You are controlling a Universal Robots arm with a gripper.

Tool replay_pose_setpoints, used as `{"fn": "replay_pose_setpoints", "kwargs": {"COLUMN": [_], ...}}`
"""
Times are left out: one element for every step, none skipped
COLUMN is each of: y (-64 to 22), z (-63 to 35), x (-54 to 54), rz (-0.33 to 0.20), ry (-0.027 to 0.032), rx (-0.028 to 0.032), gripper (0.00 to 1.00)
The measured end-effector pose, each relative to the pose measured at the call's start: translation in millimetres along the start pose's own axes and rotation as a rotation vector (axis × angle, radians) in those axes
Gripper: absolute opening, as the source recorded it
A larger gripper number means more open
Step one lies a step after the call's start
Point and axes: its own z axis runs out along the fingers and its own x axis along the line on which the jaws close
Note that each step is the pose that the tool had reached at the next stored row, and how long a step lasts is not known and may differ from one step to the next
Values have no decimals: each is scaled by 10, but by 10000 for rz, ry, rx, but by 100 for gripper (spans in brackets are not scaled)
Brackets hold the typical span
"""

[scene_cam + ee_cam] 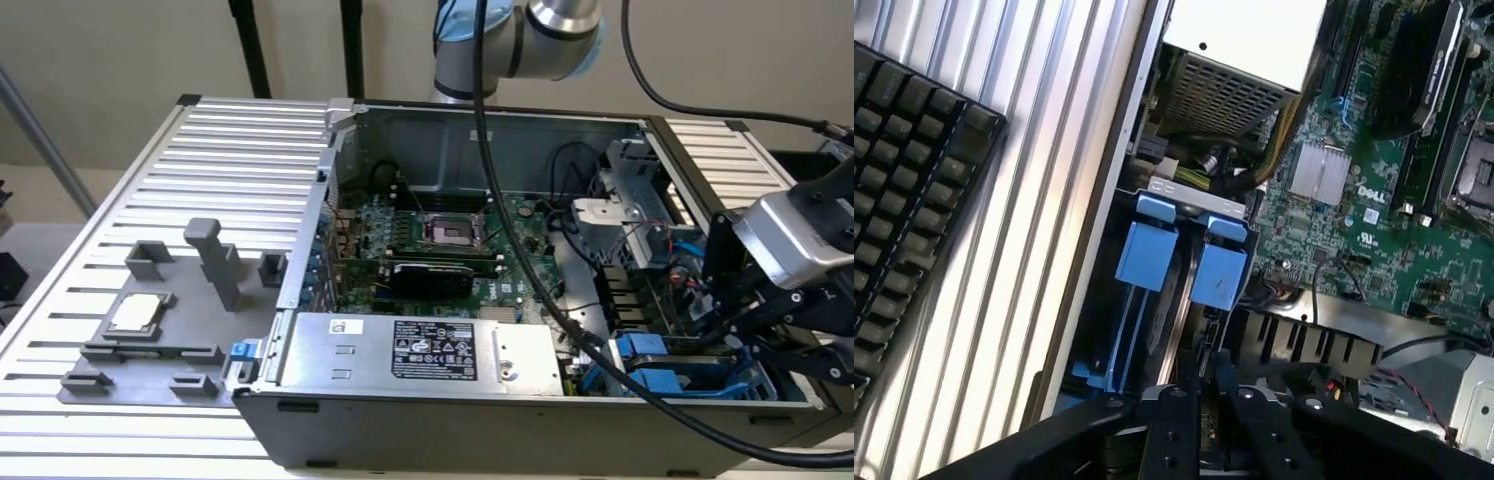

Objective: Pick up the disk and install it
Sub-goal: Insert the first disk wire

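While your gripper, nearly closed, pinches the disk edge-on in the bay, press straight along the blue rails, no tilt.

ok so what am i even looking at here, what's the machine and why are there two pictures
It is a robot arm working on an opened desktop computer case that lies on a ribbed metal table. One picture comes from a camera standing off to the side; the other comes from a camera on the arm's wrist, looking down past its black claw.

Inside the case you can see the green circuit board and a grey power box with a black label. On the table at the side view's left sit grey holders and a small silver chip. A black keyboard lies beside the case.

The claw is down at the blue drive carriers in the case's corner, its fingers nearly closed. Whether it grips anything there is not clear.
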Motion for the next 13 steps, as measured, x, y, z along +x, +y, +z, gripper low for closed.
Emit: {"fn": "replay_pose_setpoints", "kwargs": {"y": [0, 0, 0, 0, 0, 0, 0, 0, 0, -1, -1, 0, 0], "z": [6, 10, 16, 21, 27, 32, 39, 46, 53, 61, 68, 73, 76], "x": [1, 2, 3, 3, 4, 5, 6, 8, 9, 10, 11, 12, 12], "rz": [145, 286, 426, 564, 706, 842, 981, 1127, 1260, 1388, 1492, 1574, 1645], "ry": [2, 9, 15, 23, 32, 40, 43, 45, 47, 49, 51, 54, 57], "rx": [22, 43, 64, 83, 104, 124, 145, 167, 187, 206, 220, 231, 237], "gripper": [16, 16, 16, 16, 16, 16, 16, 16, 16, 16, 16, 16, 16]}}
